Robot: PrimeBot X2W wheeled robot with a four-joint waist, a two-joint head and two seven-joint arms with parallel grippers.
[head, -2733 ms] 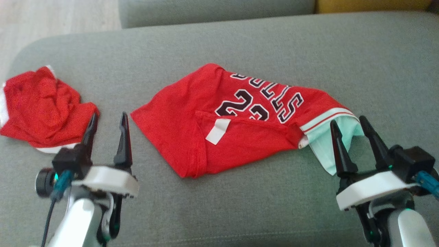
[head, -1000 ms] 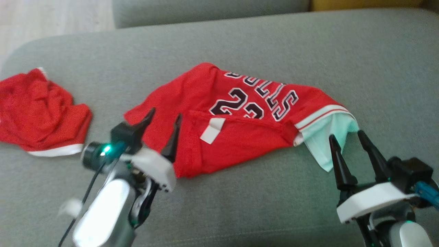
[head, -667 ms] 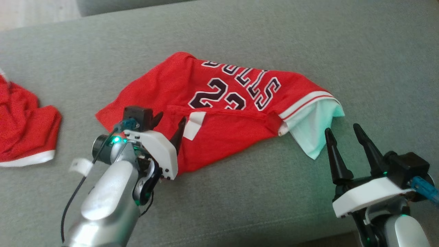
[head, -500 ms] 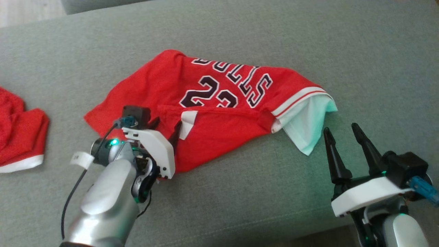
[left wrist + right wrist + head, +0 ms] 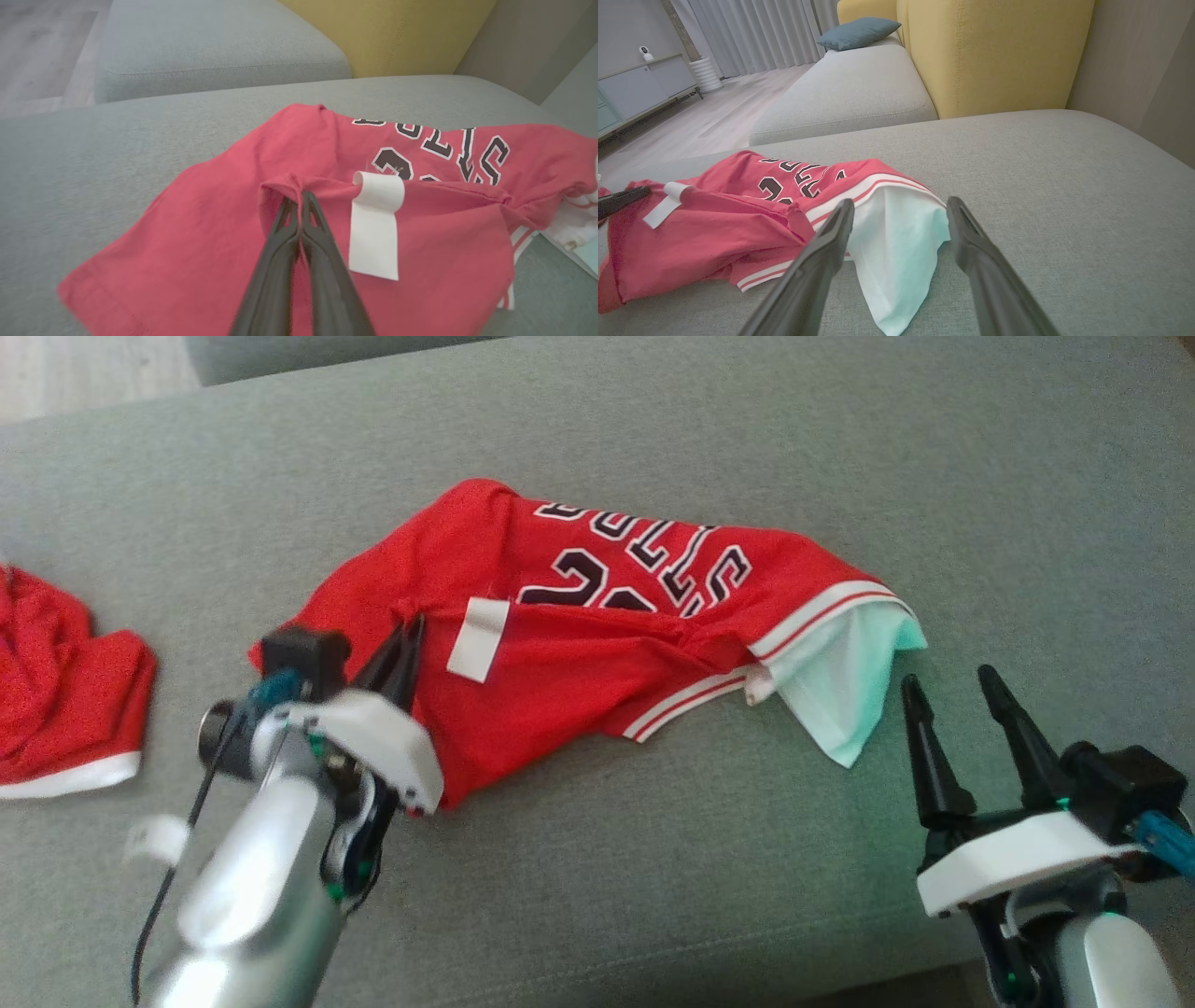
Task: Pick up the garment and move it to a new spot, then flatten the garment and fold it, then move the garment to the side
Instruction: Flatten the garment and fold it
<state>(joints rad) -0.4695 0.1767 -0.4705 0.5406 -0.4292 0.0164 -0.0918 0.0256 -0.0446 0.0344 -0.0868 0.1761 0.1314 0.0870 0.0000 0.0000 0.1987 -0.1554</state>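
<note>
Left claw (image 5: 299, 198) pinches the jersey (image 5: 579, 667); right claw (image 5: 948, 679) gapes wide. Lift slowly so the thin cloth cannot slip.

Garment (image 5: 560, 644) lies mid-cushion (image 5: 653, 859). Second cloth heap (image 5: 56, 700) on the same cushion, well apart to the left. Left gripper (image 5: 406, 639) at garment's left fold, just left of label (image 5: 478, 639). Right gripper (image 5: 948, 677) near garment's right end, on its near side.

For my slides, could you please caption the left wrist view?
Left hand shut on a fold of the red jersey beside its white tag.
</note>
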